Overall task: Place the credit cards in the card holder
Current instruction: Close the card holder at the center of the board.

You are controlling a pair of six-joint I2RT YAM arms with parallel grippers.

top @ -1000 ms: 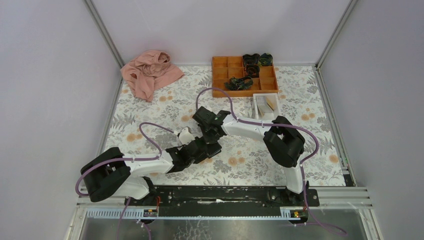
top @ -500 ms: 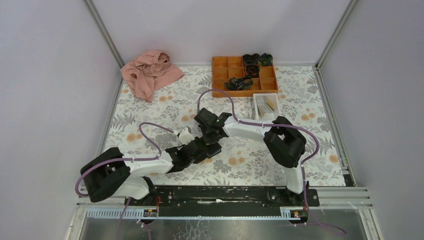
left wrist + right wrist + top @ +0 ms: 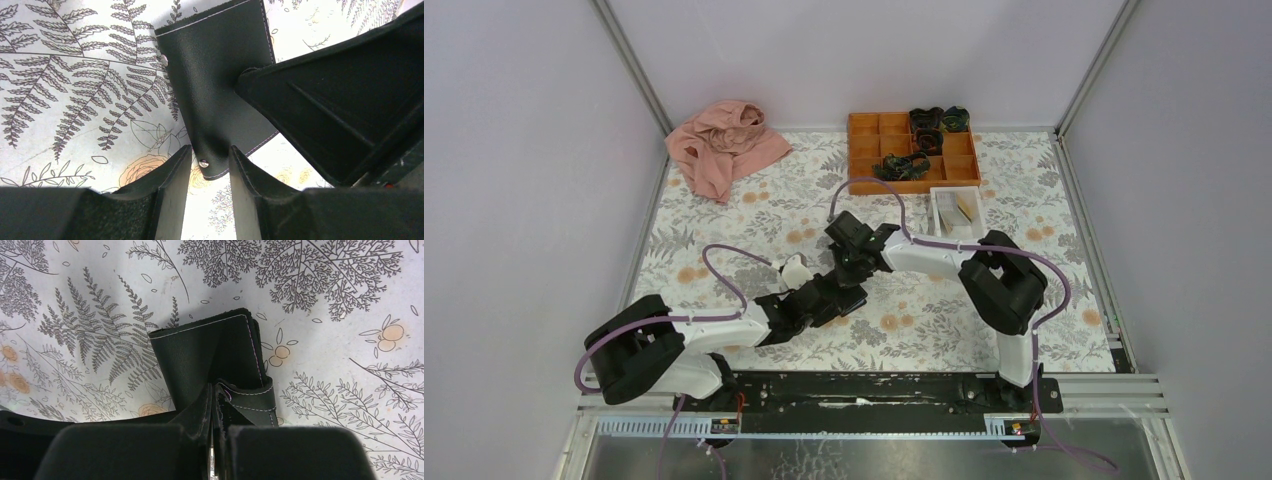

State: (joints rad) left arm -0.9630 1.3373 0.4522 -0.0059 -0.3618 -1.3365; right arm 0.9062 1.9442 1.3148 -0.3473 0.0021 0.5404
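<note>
Pinching a raised flap of the card holder [image 3: 195, 355], the right hand [image 3: 215, 390] has its fingers pressed together, mid-worktop [image 3: 724, 220]. The left hand [image 3: 210, 162] sits astride its riveted corner, fingers apart; whether they clamp it, I cannot tell.

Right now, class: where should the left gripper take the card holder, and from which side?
Probably the corner of the card holder by its snap stud, from the left arm's side: it juts between the fingers of the open left gripper, while the right gripper pinches another flap.
</note>
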